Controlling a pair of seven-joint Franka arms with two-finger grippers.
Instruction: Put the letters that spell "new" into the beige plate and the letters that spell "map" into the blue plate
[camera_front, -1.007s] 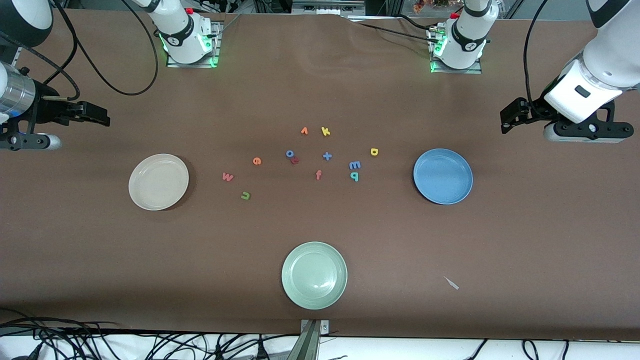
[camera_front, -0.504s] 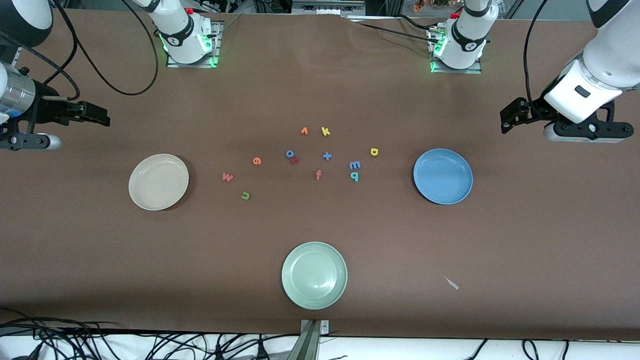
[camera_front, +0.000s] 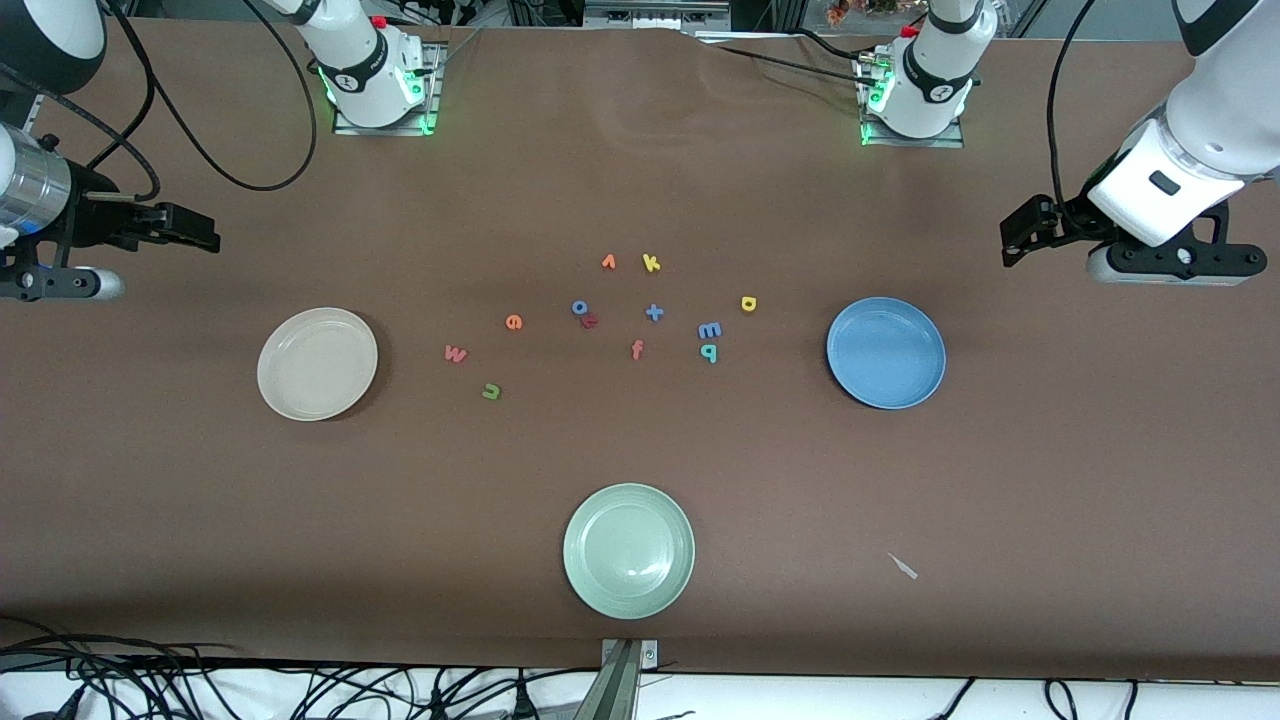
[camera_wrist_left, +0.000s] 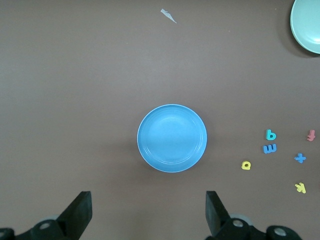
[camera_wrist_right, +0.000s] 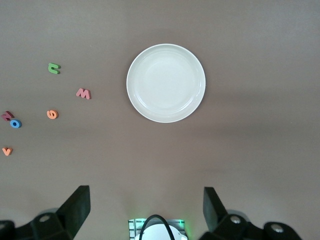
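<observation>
The beige plate (camera_front: 317, 363) (camera_wrist_right: 166, 83) lies empty toward the right arm's end of the table. Beside it lie the red-pink "w" (camera_front: 455, 354) (camera_wrist_right: 83, 93), the orange "e" (camera_front: 513, 322) (camera_wrist_right: 52, 114) and the green "n" (camera_front: 490, 391) (camera_wrist_right: 54, 68). The blue plate (camera_front: 886, 352) (camera_wrist_left: 172, 138) lies empty toward the left arm's end. Close to it are the blue "m" (camera_front: 709, 330) (camera_wrist_left: 270, 148), the teal "p" (camera_front: 708, 352) (camera_wrist_left: 270, 134) and the yellow "a" (camera_front: 748, 303) (camera_wrist_left: 246, 165). My right gripper (camera_front: 190, 230) (camera_wrist_right: 145, 196) and left gripper (camera_front: 1020, 238) (camera_wrist_left: 148, 199) hang open and empty over bare table at their own ends.
A pale green plate (camera_front: 628, 550) sits near the front edge. Mid-table lie an orange "v" (camera_front: 608, 262), yellow "k" (camera_front: 651, 263), blue "o" (camera_front: 580, 307), red "r" (camera_front: 590, 321), blue "t" (camera_front: 654, 313) and pink-red "f" (camera_front: 637, 349). A white scrap (camera_front: 903, 566) lies near the front.
</observation>
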